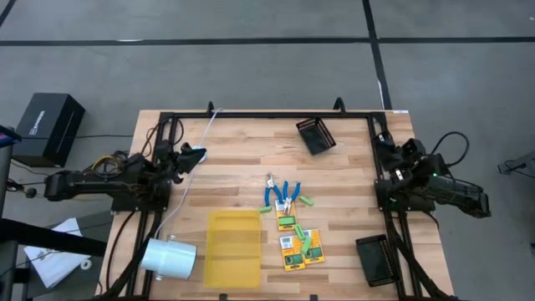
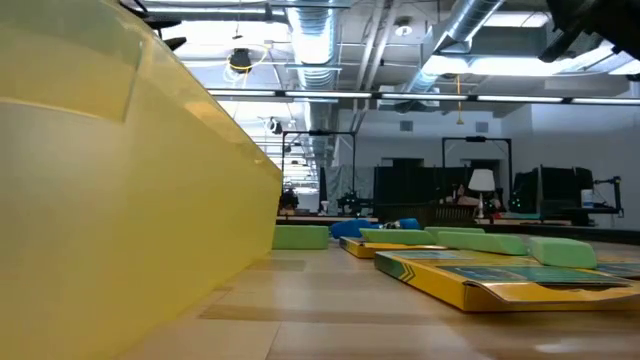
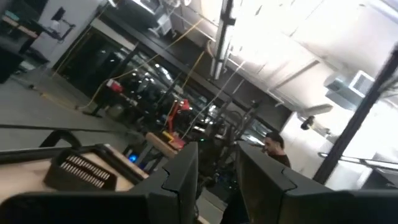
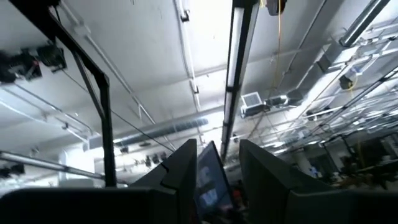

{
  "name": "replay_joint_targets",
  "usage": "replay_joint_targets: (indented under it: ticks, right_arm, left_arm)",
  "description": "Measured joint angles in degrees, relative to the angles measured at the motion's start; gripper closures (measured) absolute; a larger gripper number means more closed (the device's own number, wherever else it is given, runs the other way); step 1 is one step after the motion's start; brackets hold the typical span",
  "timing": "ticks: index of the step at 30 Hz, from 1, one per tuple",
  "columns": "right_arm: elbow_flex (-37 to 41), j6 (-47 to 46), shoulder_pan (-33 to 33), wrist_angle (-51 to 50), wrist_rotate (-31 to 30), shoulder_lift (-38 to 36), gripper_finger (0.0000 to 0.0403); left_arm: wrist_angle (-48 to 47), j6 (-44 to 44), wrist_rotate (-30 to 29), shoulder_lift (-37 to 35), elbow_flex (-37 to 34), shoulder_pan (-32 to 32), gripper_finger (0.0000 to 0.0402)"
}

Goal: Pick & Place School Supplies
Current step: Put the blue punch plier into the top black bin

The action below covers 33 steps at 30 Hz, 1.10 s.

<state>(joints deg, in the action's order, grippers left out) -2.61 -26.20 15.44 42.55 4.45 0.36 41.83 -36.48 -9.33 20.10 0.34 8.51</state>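
Observation:
The school supplies lie flat in a cluster at the table's middle. Blue-handled pliers (image 1: 282,194) are farthest back, with short green sticks (image 1: 306,202) beside them. Three yellow-and-green crayon boxes (image 1: 287,221) (image 1: 292,251) (image 1: 313,247) lie nearer, some with green sticks on top. The low view shows the boxes (image 2: 500,275), sticks (image 2: 300,237) and pliers (image 2: 370,227). My left gripper (image 1: 194,155) (image 3: 217,152) hovers open over the table's left side, far from them. My right gripper (image 4: 217,149) is open at the right edge, pointing up at the ceiling.
A flat yellow tray (image 1: 232,247) lies left of the supplies, and its wall (image 2: 120,200) fills the low view's left. One black mesh tray (image 1: 316,135) sits near the far edge and another (image 1: 377,259) near the right corner. A white cylinder (image 1: 170,257) lies at the near left.

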Motion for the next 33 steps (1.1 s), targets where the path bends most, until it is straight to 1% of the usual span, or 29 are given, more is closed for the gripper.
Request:
replay_joint_targets:
  ticks: [4,5,8,10,12,15,17,20,22,24,26,28,31,33]
  right_arm:
    - [0.0,-4.4,0.0,1.4,0.0,0.0,0.0290]
    - [0.0,-4.7,0.0,1.4,-1.1,0.0,0.0290]
    - [-0.5,-6.3,0.6,1.2,-8.8,0.1,0.0290]
    - [-0.9,-8.7,0.9,1.1,-12.0,0.1,0.0290]
    - [-1.6,-10.5,1.1,0.2,-12.3,1.2,0.0290]
    - [-4.4,-12.6,1.2,-2.4,-12.8,4.1,0.0290]
    - [-7.5,-12.4,1.2,-4.0,-12.9,7.2,0.0290]
    - [-13.6,-9.3,1.0,-10.1,-12.0,13.5,0.0290]
    - [-19.0,-6.2,0.6,-17.4,-11.8,17.7,0.0290]
    - [-25.0,-2.7,0.2,-27.9,-11.9,22.0,0.0290]
    - [-31.4,0.0,0.1,-39.3,-12.2,26.7,0.0290]
    - [-37.6,1.8,0.1,-49.3,-12.2,31.6,0.0290]
    - [-45.5,4.9,0.1,-59.8,-12.2,37.6,0.0290]
    - [-49.5,7.3,0.1,-64.2,-12.2,40.5,0.0290]
  left_arm:
    - [5.4,-4.0,-0.5,2.2,0.0,0.0,0.0298]
    - [7.0,-5.0,-0.2,2.6,0.1,0.0,0.0298]
    - [7.6,-6.8,2.1,3.9,2.9,0.0,0.0298]
    - [7.8,-6.9,3.8,6.2,6.7,0.0,0.0298]
    - [7.6,-5.1,5.1,10.1,11.9,0.0,0.0298]
    - [5.5,-1.0,7.9,17.9,21.3,0.0,0.0298]
    - [0.8,1.4,10.2,23.4,28.0,0.0,0.0298]
    - [-12.2,4.5,13.8,31.5,37.9,0.2,0.0298]
    - [-23.5,6.0,15.4,37.0,43.8,0.6,0.0298]
    - [-31.9,8.4,16.3,42.2,48.6,0.6,0.0298]
    - [-37.7,11.1,16.8,46.6,52.5,0.6,0.0298]
    - [-41.2,13.7,17.7,50.6,55.6,0.5,0.0298]
    - [-46.5,17.8,18.9,55.6,59.0,0.4,0.0298]
    - [-50.6,20.8,18.8,58.1,60.2,0.4,0.0298]
